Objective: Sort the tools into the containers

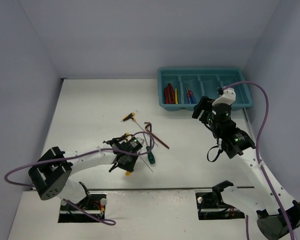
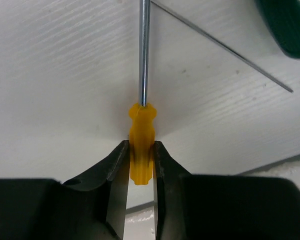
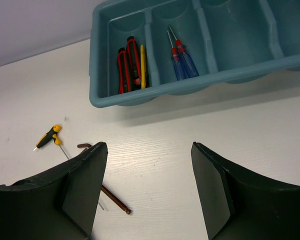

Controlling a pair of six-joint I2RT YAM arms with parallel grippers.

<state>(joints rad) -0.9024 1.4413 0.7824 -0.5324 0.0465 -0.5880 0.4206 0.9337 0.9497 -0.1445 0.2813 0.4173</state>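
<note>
Red utility knives [image 3: 126, 70] and two blue screwdrivers [image 3: 182, 60] lie in the teal tray [image 3: 140, 97] at far right, the left jaws clench the yellow screwdriver [image 2: 141, 145] on the near tabletop [image 1: 90, 110], the right jaws hang released, and green screwdriver [image 1: 150, 157], hex key [image 1: 157, 136] and T-handle [image 1: 128, 117] are not yet sorted

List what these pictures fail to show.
yellow screwdriver tip: left wrist view, the shaft leaves the top edge; top view, the left gripper covers it.
green screwdriver: left wrist view, handle cut by the corner.
hex key: right wrist view, middle hidden behind a right gripper finger.
tray, rightmost compartment: right wrist view cuts it off; top view, the right arm overlaps it.
</note>
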